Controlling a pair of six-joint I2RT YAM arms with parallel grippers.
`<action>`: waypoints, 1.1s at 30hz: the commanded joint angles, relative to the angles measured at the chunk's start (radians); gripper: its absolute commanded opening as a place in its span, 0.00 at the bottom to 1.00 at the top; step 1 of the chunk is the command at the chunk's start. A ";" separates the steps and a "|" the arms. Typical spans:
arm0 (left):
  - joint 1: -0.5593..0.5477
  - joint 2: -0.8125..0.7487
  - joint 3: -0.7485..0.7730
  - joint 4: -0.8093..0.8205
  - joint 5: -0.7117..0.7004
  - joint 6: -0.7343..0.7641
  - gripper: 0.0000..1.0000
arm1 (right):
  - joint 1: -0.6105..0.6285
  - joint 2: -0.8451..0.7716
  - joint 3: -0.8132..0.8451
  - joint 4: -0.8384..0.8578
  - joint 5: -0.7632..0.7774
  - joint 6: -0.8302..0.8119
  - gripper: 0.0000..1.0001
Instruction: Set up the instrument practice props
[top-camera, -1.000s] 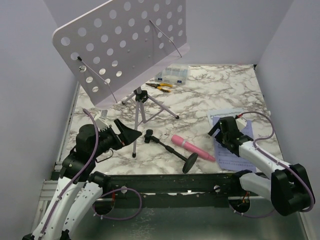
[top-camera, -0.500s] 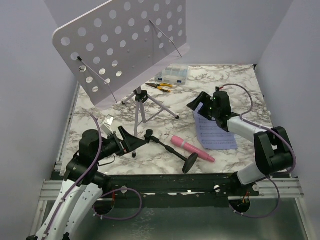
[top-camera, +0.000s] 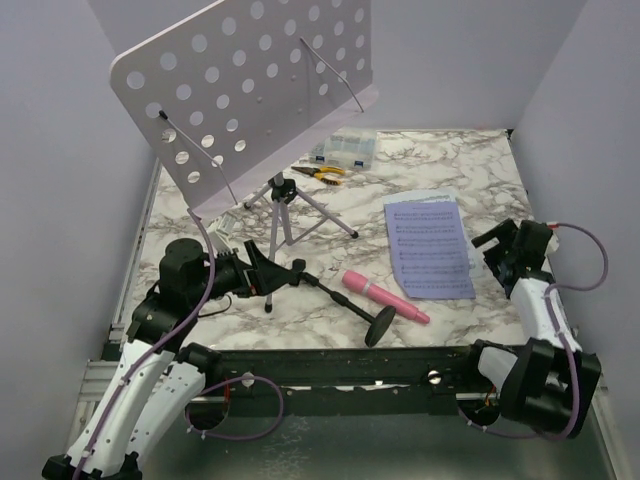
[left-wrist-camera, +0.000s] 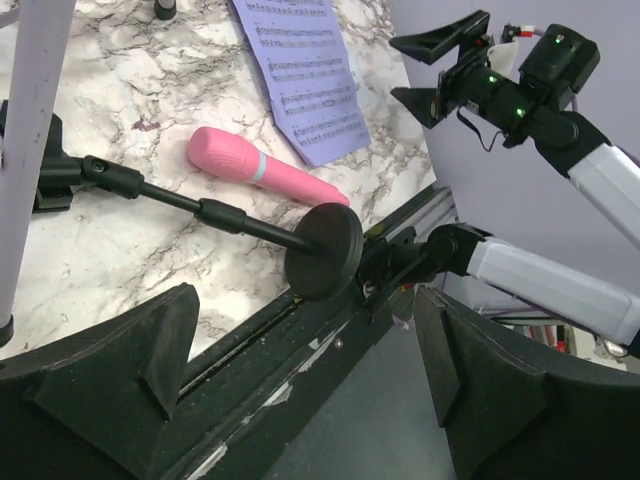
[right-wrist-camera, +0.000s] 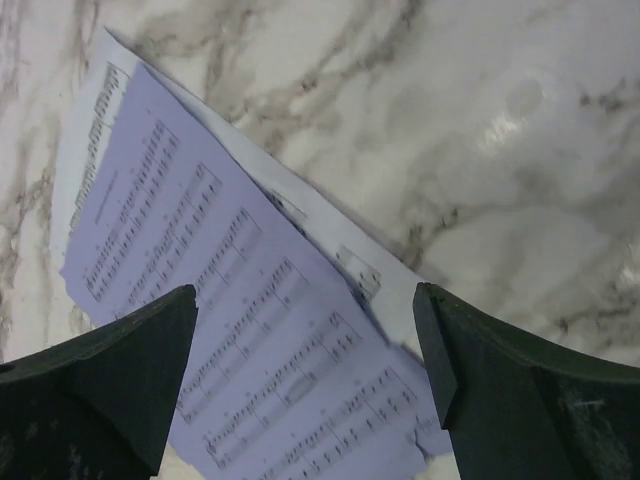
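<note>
Pink plastic microphone (top-camera: 385, 296) looks light and slick; take its stiff black stand (top-camera: 335, 294) mid-shaft; both jaws gape empty

The right gripper (top-camera: 490, 252), a second ago low over the pages at the near right and then stretched far and left, now sits back by the table's right edge, jaws wide, clear of the paper. The lavender sheet-music page (top-camera: 430, 250) now lies farther left and farther away, uncovered, the white page (right-wrist-camera: 345, 265) peeking past its far edge. The left gripper (top-camera: 272, 270) is still near the tripod (top-camera: 283, 215).
</note>
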 joint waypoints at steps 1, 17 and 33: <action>0.000 -0.023 0.033 0.012 0.029 0.099 0.96 | -0.022 -0.177 -0.090 -0.191 0.027 0.085 0.96; -0.003 -0.153 0.004 0.014 -0.038 0.109 0.97 | -0.054 -0.013 -0.104 -0.216 -0.233 0.052 0.94; -0.003 -0.136 -0.001 0.018 -0.049 0.107 0.96 | -0.054 0.061 -0.119 0.073 -0.739 -0.093 0.83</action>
